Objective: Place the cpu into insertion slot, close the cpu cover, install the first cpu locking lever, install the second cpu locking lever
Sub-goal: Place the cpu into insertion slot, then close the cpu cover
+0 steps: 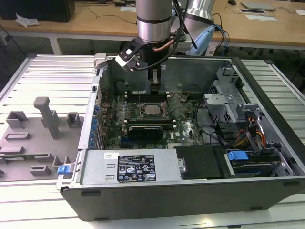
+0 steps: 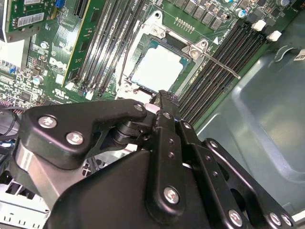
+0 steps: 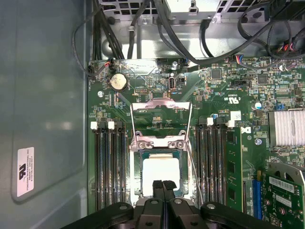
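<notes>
The cpu (image 3: 161, 172) (image 2: 159, 67) lies flat in the insertion slot (image 3: 136, 191) (image 1: 151, 110), with its silver top and green rim uncovered. The cpu cover (image 3: 162, 102), a thin metal frame with a window, rises swung open from the socket's hinge edge. One thin wire locking lever (image 3: 194, 171) slants beside the socket; in the second wrist view a lever (image 2: 221, 64) sticks out over the memory slots. My gripper (image 3: 164, 183) (image 2: 159, 98) (image 1: 155, 89) hangs a little way above the socket's middle. It is shut, fingertips together, with nothing between them.
Memory slots (image 3: 109, 167) flank the socket, with one module (image 3: 232, 167) fitted. A graphics card (image 1: 145, 130), power supply (image 1: 133, 167), drive cage (image 1: 224, 105) and cables crowd the case. The case wall (image 3: 43, 95) is close by. A grey fixture rack (image 1: 43, 124) stands at the exterior view's left.
</notes>
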`<state>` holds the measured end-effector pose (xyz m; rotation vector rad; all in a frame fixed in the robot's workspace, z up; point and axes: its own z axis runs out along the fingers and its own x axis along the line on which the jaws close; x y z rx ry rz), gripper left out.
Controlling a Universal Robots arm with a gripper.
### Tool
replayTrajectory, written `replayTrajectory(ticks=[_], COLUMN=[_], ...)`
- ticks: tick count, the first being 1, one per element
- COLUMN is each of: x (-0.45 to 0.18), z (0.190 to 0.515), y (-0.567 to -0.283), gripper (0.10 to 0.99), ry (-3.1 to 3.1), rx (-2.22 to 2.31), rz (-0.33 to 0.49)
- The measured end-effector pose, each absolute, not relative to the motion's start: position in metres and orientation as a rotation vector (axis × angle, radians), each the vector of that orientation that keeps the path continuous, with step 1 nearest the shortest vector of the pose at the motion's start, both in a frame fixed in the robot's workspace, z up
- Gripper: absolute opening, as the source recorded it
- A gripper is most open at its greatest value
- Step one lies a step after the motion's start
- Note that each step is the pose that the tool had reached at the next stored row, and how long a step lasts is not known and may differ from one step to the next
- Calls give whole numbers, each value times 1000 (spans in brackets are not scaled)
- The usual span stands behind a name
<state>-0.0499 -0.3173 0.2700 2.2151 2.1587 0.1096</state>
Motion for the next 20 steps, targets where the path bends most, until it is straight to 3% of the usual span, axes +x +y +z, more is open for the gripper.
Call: replayTrajectory(ticks=[11,20], x=[-47,32], z=[270,270], y=[-317,-317], gripper=[106,106], ry=[2157,2168], rx=[2216,2227], rz=[109,86])
